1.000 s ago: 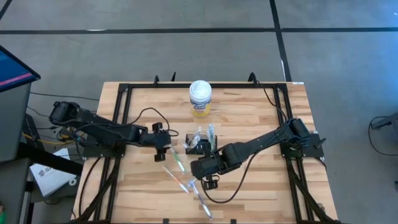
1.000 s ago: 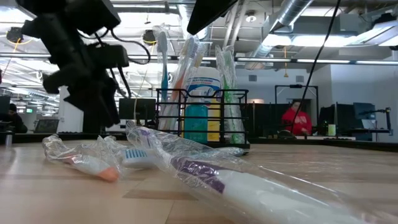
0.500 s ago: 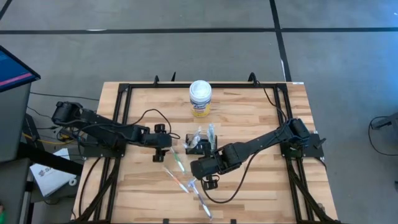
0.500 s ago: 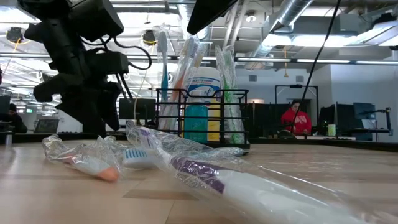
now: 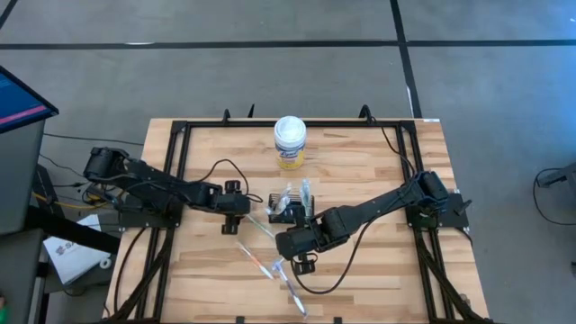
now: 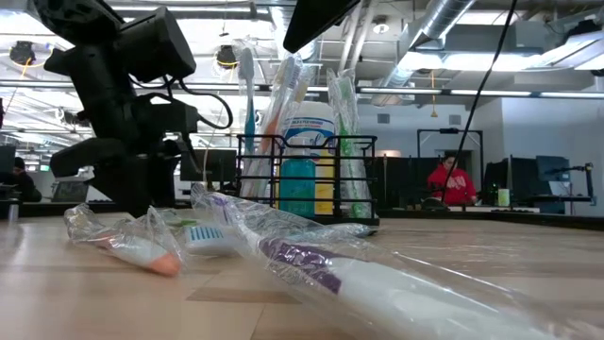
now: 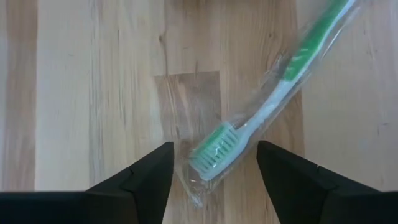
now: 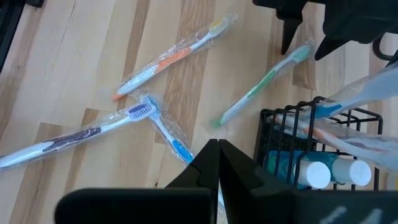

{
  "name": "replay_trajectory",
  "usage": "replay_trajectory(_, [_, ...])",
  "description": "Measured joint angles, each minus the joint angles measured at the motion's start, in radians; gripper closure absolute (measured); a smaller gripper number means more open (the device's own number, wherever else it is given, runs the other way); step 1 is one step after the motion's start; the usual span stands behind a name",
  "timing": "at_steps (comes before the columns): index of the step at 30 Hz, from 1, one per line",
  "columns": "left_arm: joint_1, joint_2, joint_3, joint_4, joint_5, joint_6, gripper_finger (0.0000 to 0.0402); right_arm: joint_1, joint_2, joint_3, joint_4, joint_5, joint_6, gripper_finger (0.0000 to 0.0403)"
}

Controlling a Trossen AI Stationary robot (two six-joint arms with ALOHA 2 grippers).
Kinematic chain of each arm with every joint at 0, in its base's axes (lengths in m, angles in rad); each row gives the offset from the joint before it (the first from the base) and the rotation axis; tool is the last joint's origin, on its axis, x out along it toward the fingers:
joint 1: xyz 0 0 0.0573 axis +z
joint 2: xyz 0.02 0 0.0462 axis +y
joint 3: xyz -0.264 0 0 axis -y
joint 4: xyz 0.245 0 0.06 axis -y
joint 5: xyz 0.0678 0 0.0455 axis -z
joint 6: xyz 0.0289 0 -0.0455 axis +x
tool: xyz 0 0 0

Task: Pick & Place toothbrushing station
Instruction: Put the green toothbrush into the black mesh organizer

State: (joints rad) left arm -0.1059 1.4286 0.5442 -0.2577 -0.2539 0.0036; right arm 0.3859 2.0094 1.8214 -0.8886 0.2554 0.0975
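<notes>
Above the table's middle | my left gripper (image 7: 211,163) hangs wide open, holding nothing, straddling the green toothbrush (image 7: 267,109) head | handle slants away toward the wire holder (image 5: 290,208) | right gripper (image 8: 218,163) closed, empty, beside holder

Around the black wire-mesh holder (image 5: 292,210) you have little clearance. On its left, the left gripper (image 5: 245,209) hangs low with fingers spread on either side of the bristle end of a green wrapped toothbrush (image 7: 264,112). On the near side, the right gripper (image 5: 300,255), pinched closed, and its dark arm (image 5: 378,205) block the approach. Beyond that, three more plastic-wrapped toothbrushes (image 8: 171,56) lie scattered across the bare wooden table (image 5: 378,261). The white cylindrical canister with a yellow label (image 5: 290,142) stands well behind the holder. You will find open board along the right front and the far left corner.
</notes>
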Motion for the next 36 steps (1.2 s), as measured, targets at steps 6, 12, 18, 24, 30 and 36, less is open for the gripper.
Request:
replay_trajectory(6, [0.001,-0.019,-0.004,-0.007,-0.005,0.000,0.0236,0.000,0.000,0.000,0.000,0.000,0.000,0.0403])
replay_trajectory(12, [0.001,-0.020,-0.004,-0.006,0.027,-0.004,0.0327,0.000,0.000,0.000,0.000,0.000,0.000,0.0403])
replay_trajectory(18, [-0.030,-0.020,-0.004,-0.006,0.080,-0.007,0.0392,0.000,0.000,0.000,0.000,0.000,0.000,0.0403])
replay_trajectory(24, [-0.076,-0.021,-0.004,-0.007,0.079,-0.033,0.0394,0.000,0.000,0.000,0.000,0.000,0.000,0.0403])
replay_trajectory(30, [-0.126,-0.058,-0.001,-0.028,0.080,-0.072,0.0392,0.000,0.000,0.000,0.005,0.000,0.000,0.0403])
replay_trajectory(36, [-0.174,-0.168,0.019,-0.067,0.106,-0.176,0.0395,0.000,0.001,0.000,0.031,0.000,0.000,0.0403])
